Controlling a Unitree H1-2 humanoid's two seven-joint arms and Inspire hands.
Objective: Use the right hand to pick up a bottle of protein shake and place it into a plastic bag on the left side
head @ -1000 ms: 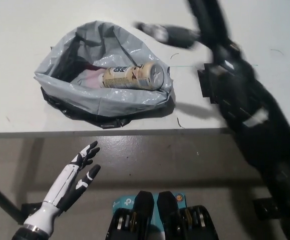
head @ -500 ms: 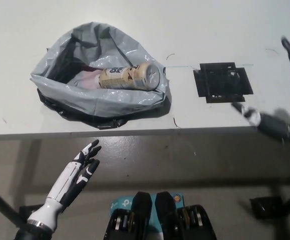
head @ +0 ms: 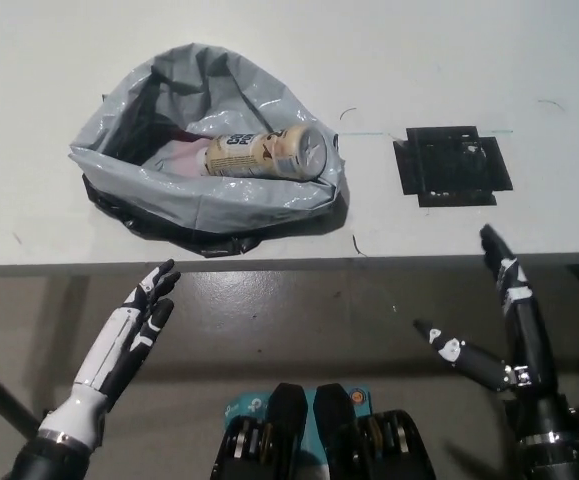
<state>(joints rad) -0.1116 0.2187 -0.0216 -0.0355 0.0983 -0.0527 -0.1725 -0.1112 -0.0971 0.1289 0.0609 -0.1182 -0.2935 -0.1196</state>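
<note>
Both hands empty, held low with fingers spread.

The white left hand [head: 137, 318] reaches up from the lower left on a slim white forearm, fingers straight and slightly apart, tips pointing up and to the right. The black right hand [head: 499, 335] rises from the lower right on its dark wrist, thumb stretched out toward the left and fingers pointing upward; it looks fully opened, though the dark fingers are hard to separate.
</note>
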